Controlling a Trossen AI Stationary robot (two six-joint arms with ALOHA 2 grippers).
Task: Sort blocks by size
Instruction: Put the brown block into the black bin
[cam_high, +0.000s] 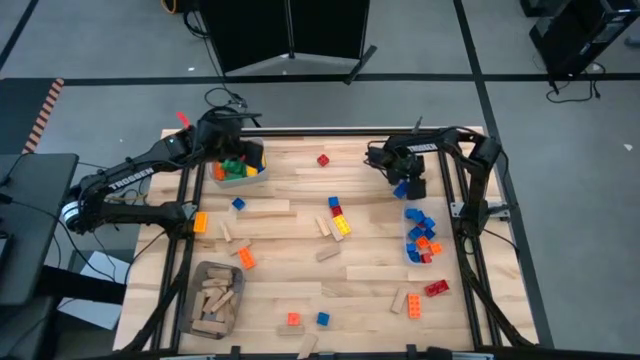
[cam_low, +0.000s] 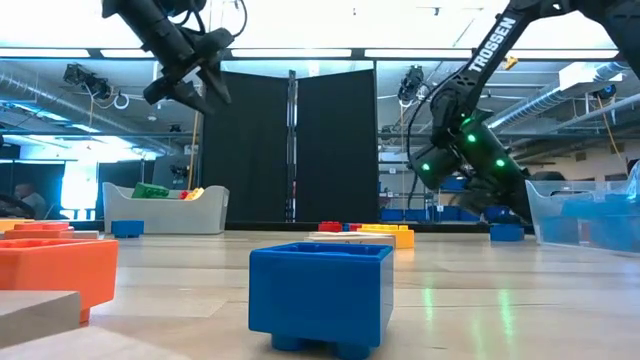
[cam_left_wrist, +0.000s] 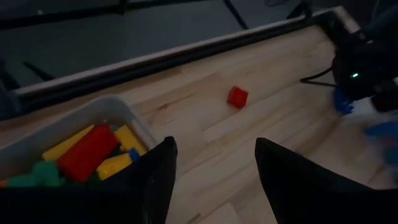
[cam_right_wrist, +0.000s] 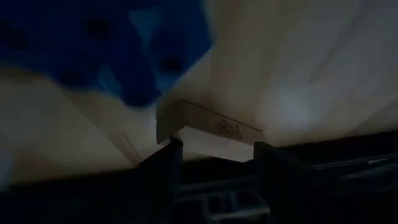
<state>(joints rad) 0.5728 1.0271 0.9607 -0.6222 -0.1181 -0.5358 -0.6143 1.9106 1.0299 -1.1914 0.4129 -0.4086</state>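
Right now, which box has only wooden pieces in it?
The grey box at the table's front left; the other two boxes hold coloured bricks.

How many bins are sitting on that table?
3. A grey bin of mixed bricks sits at the far left, a clear bin of mostly blue bricks at the right edge, and a bin of wooden pieces at the near left.

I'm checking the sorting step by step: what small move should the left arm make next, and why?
Probably swing away from the grey bin toward the lone red brick. The left gripper hangs over the bin's edge with its fingers apart and nothing between them, so it looks free for another pick. That brick lies alone on bare wood nearby.
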